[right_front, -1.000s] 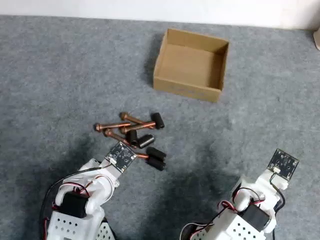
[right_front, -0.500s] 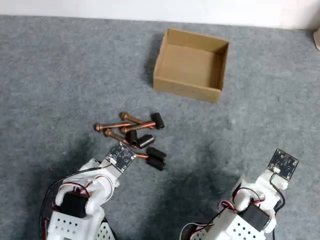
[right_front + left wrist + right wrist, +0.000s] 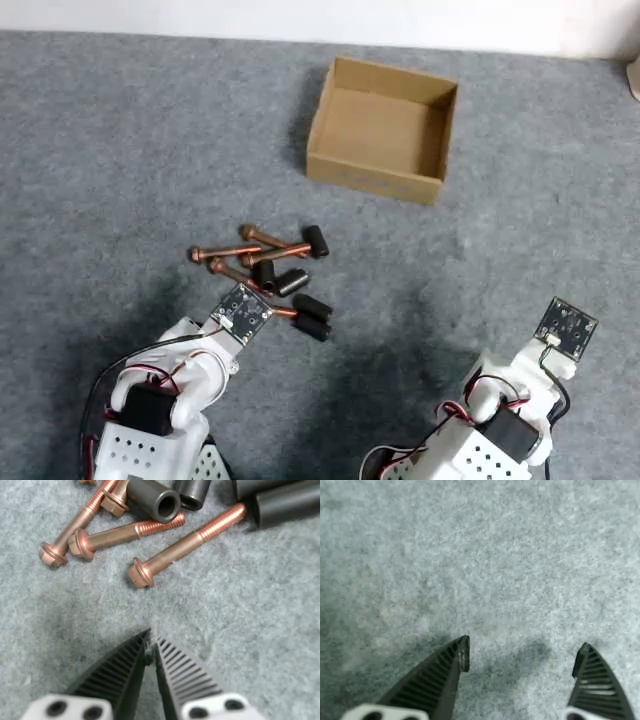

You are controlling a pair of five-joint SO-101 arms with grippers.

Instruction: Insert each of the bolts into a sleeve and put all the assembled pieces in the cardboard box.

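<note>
Several copper bolts (image 3: 232, 252) and black sleeves (image 3: 312, 316) lie in a heap on the grey carpet, in front of the cardboard box (image 3: 382, 128), which holds nothing. My left gripper (image 3: 151, 642) is shut with nothing in it, its tips just short of the head of the nearest bolt (image 3: 184, 545). More bolts (image 3: 112, 534) and an open-ended sleeve (image 3: 154, 499) lie beyond it. My left arm (image 3: 190, 375) sits at the heap's near side. My right gripper (image 3: 522, 660) is open over bare carpet; its arm (image 3: 520, 400) is at the lower right.
The grey carpet (image 3: 120, 150) stretches wide to the left and right of the box. A white wall strip (image 3: 300, 15) bounds the far edge. A pale object (image 3: 634, 78) peeks in at the right edge.
</note>
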